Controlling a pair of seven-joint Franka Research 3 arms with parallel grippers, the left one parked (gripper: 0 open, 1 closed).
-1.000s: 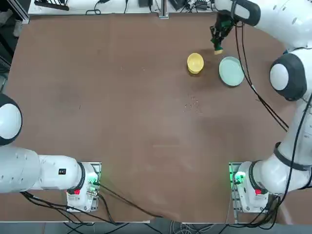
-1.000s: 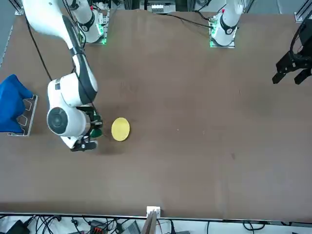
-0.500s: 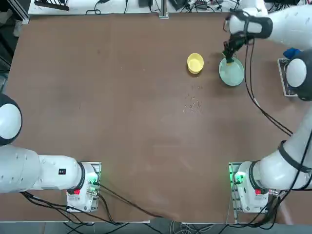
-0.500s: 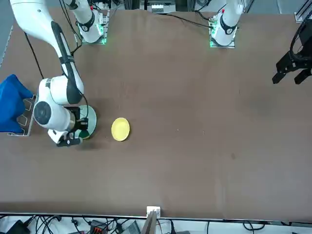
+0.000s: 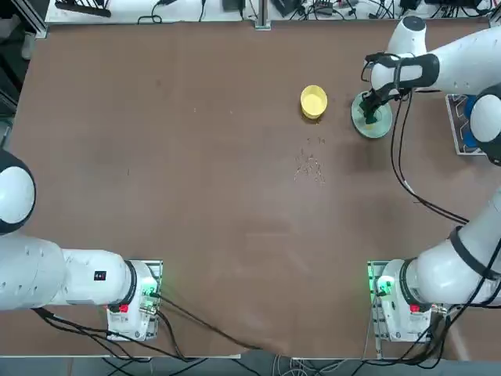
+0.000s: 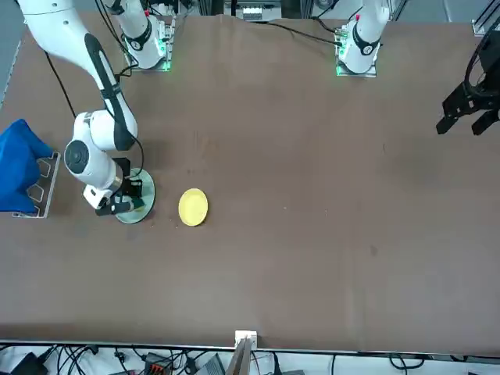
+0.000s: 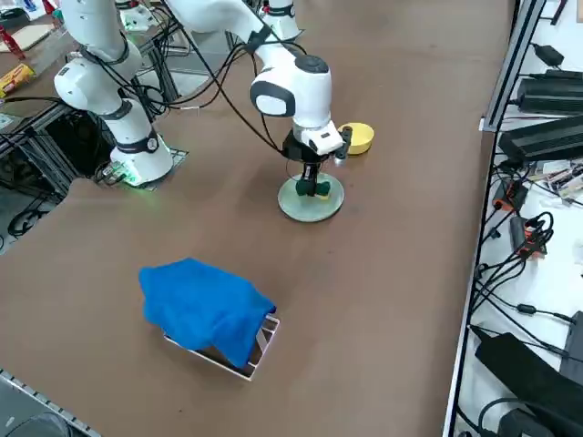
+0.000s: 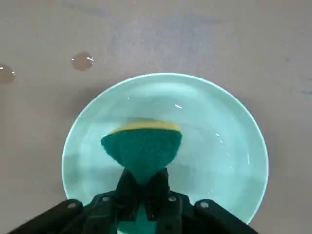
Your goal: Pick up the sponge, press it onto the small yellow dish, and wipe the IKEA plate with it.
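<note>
- Brown and wide, the tabletop (image 5: 211,180) has little drops of water (image 5: 310,166) on it, near the plate and the yellow dish.
- Over on the robot's right side, a blue cloth (image 7: 208,305) is draped on a white wire rack (image 7: 264,344).
- The IKEA plate (image 8: 219,146) is round and pale green, and it lies flat on the tabletop.
- The right pincer (image 8: 144,183) is over the plate, pointing down at it.
- It is clenched on the sponge (image 8: 144,148), squeezing it in the middle so the end puffs out like a fan.
- The sponge is dark green with a yellow edge, and I see it over the inside of the plate. I can't tell how hard it is pressing.
- The small yellow dish (image 5: 313,102) sits near the plate, not touching it. From above, it is on the plate's left.
</note>
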